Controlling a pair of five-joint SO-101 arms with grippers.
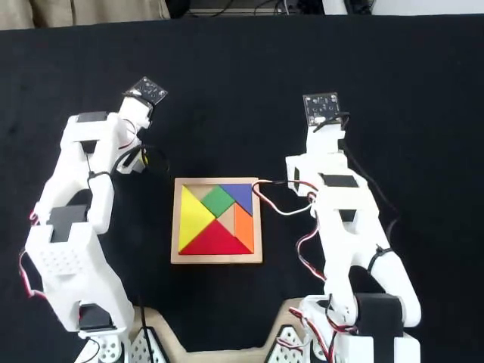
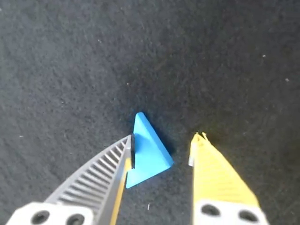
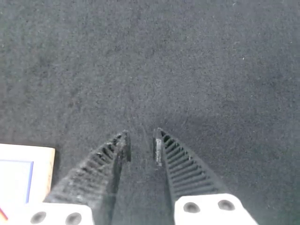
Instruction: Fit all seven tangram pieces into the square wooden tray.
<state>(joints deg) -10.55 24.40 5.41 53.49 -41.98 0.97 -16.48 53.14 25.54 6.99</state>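
The left gripper [image 2: 164, 139] is hanging half open around the blue triangle [image 2: 149, 152], which is lying on the black cloth [image 1: 393, 76] near the far left corner of the tray [image 1: 217, 259]. Its grey finger [image 2: 112, 164] is touching the triangle's edge, with the yellow finger [image 2: 215, 173] sitting apart. The right gripper [image 3: 142, 136] is showing a narrow gap and holding nothing.

High view: fixed above, looking down over the whole desk [image 1: 242, 76]. Wrist views: mounted close behind left tool [image 2: 163, 138] and right tool [image 3: 142, 136], aimed downward; tray [image 3: 28, 153] corner shared by right wrist and high views
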